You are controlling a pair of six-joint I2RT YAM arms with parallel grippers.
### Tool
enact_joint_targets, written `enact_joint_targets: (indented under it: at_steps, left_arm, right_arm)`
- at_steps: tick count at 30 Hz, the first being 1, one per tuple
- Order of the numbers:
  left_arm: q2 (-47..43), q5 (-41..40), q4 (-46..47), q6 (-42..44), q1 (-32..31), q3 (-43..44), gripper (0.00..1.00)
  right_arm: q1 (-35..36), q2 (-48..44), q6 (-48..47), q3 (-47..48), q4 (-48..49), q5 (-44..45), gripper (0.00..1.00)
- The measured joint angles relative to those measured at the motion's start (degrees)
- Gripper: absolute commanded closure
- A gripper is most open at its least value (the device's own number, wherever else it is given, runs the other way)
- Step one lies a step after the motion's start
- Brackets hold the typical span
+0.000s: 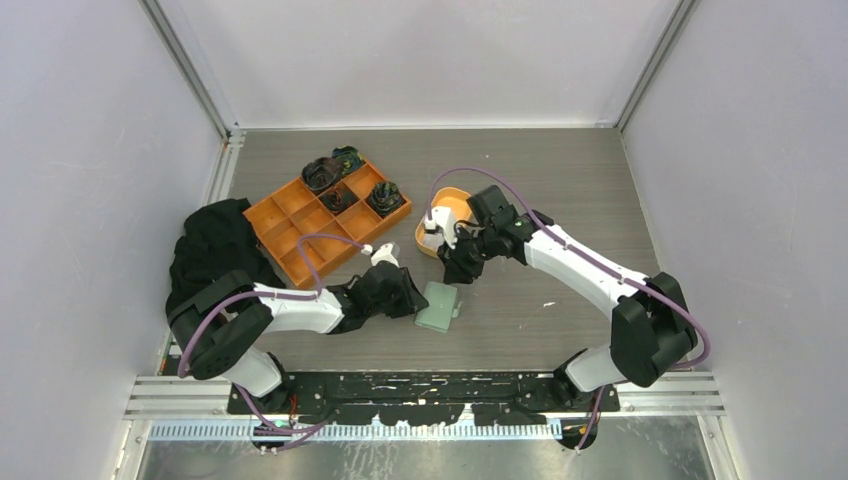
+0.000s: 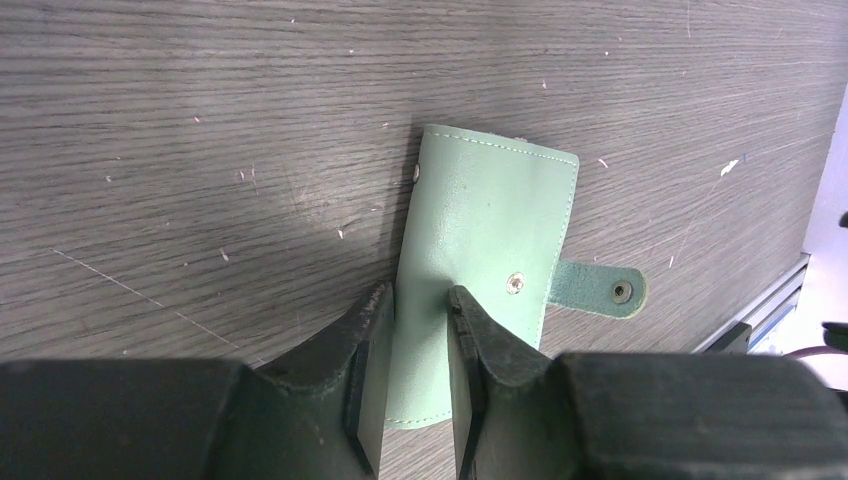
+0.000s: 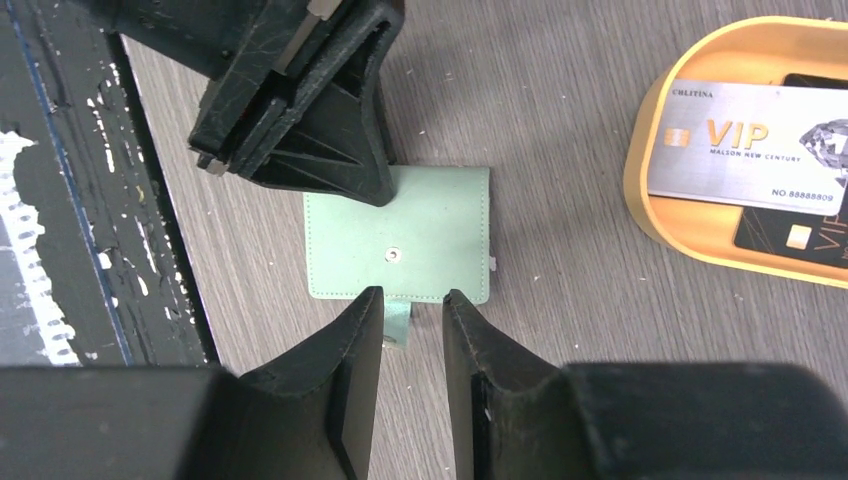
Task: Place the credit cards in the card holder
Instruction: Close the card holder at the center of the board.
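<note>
The card holder is a sage-green wallet lying shut and flat on the table, its closing tab undone and sticking out. My left gripper is open a narrow way, and its fingers rest on the wallet's edge. From the opposite side, my right gripper hangs part open well above the table, by the wallet's back edge. The credit cards, a silver VIP card over a black one, lie in the oval orange dish. The right arm partly hides that dish in the top view.
An orange compartment tray holding dark bundles stands at the back left. A black cloth lies by the left wall. The black base rail runs along the near table edge, close to the wallet.
</note>
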Motion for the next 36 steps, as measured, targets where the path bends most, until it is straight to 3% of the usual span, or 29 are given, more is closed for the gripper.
enact_joint_targets:
  at_steps: [17,29,36]
  left_arm:
    - [-0.3,-0.2,-0.2,0.0,-0.1,-0.2,0.74]
    - [-0.5,-0.2,0.0,-0.2,-0.1,-0.5,0.74]
    - [-1.3,-0.4,0.2,-0.7,-0.2,-1.5,0.76]
  right_arm:
    - [-4.6,-0.3,-7.5,2.3,-9.7,-7.5,0.65]
    - [-9.0,4.9,1.3,5.1,-10.8,-7.5,0.64]
    - [-8.9,10.3,1.4,5.1,-12.1,-5.4,0.65]
